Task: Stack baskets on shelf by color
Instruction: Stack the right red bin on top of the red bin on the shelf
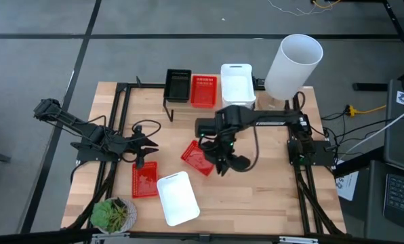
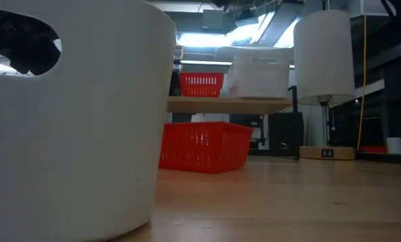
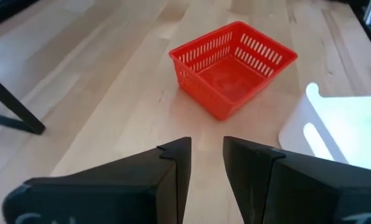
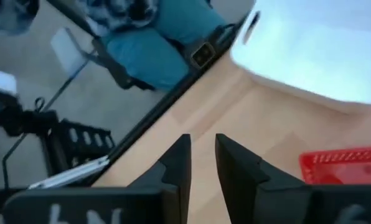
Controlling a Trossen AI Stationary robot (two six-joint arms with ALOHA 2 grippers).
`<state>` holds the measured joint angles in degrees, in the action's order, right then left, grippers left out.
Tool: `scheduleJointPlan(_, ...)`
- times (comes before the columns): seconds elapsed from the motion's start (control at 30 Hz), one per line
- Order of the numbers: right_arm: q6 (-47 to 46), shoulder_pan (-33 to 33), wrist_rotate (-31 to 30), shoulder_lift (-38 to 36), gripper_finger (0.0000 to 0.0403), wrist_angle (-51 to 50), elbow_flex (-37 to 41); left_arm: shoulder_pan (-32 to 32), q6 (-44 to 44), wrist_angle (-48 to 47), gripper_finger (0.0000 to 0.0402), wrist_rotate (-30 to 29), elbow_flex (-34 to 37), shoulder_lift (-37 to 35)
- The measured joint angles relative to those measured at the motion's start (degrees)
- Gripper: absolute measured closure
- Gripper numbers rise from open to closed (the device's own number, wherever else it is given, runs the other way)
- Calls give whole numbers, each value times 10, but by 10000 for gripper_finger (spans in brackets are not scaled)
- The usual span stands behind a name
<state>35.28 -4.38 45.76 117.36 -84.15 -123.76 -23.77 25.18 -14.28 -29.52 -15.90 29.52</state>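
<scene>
Basket point(image 3: 232, 67), red, on the table just ahead of the left pincer point(image 3: 206, 163), prongs slightly apart, empty.

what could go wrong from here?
1. The left gripper is open and empty; the loose red basket on the table ahead of it could slide if nudged.
2. The right gripper, also empty, hangs by the tilted red basket and could knock it.
3. The white stack on the shelf already stands tall.

Three red baskets point(image 1: 145, 179) point(image 1: 196, 157) point(image 1: 203, 91) have little holes. One basket point(image 1: 178, 85) is black. Two baskets point(image 1: 177, 197) point(image 1: 236, 85) are white. The table point(image 1: 256, 196) is light wood. The plant point(image 1: 111, 214) is green.
</scene>
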Motion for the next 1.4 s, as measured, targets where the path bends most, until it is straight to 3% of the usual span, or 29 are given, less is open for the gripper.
scheduleJointPlan(0.07, -39, 0, -23, 0, 336, 48, 31, 0, 17, 0, 316, 0, 0, 0)
scheduleJointPlan(0.23, -156, -6, -269, 1, 351, 128, 113, 0, 38, 0, 316, 0, 0, 0)
scheduleJointPlan(0.3, -157, -14, -304, 1, 354, 134, 149, 0, 41, 0, 316, 0, 0, 1)
scheduleJointPlan(0.53, -158, -43, -317, 1, 355, 250, 252, 0, 30, 0, 316, -7, 0, 1)
scheduleJointPlan(0.7, -155, -66, -394, 1, 355, 291, 259, 0, 28, 0, 316, -30, 0, 1)
scheduleJointPlan(0.83, -157, -72, -400, 1, 355, 288, 259, 0, 28, 0, 316, -30, 0, 1)
scheduleJointPlan(0.93, -158, -72, -363, 1, 348, 288, 259, 0, 28, 0, 316, -30, 0, 1)
scheduleJointPlan(1.1, -167, -73, -330, 2, 314, 288, 259, 0, 28, 0, 316, -30, 0, 1)
scheduleJointPlan(1.4, -164, -72, -396, 3, 227, 300, 298, 0, 28, -1, 316, -30, 0, 1)
